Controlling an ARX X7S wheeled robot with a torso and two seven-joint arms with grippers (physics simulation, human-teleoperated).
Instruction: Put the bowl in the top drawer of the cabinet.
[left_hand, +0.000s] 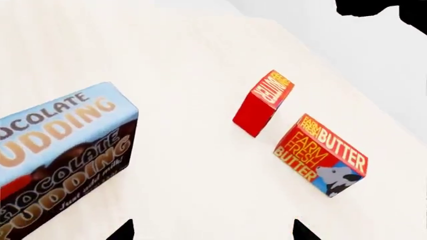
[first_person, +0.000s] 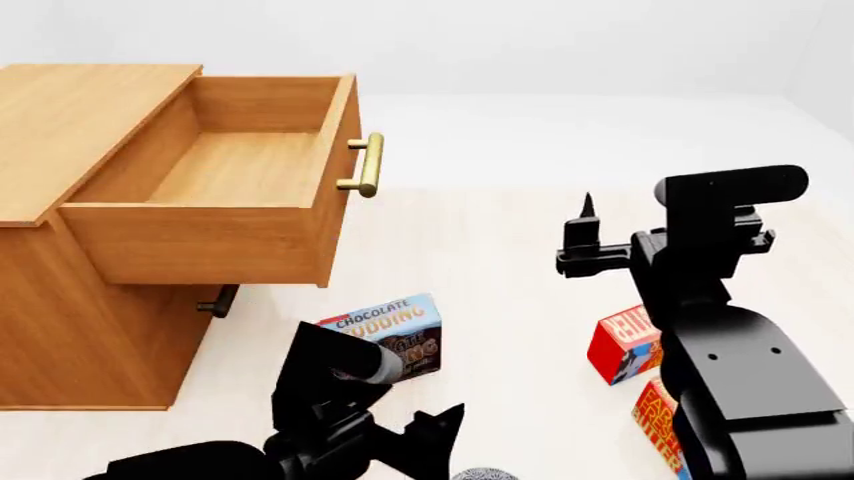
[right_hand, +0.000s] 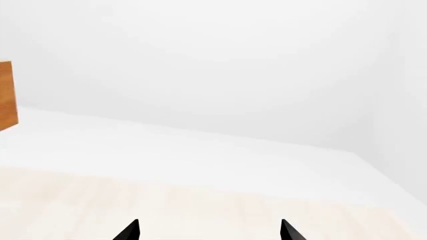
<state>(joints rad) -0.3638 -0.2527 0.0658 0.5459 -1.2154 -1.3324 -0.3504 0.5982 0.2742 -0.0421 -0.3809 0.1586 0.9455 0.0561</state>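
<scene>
Standing pulled out on the left, the top drawer (first_person: 227, 165) is gaping; both the left gripper (left_hand: 212, 231) and right gripper (right_hand: 208, 231) are holding their fingers apart, gripping nothing

Left hand (first_person: 400, 425) low at 7 o'clock, fingers spread apart and empty, right arm raised at 3 o'clock, right hand (first_person: 585, 235) tips parted, holding nothing

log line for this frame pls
top drawer: open, empty | bowl: partly in view | left gripper: open, empty, over pudding box | right gripper: open, empty, raised
</scene>
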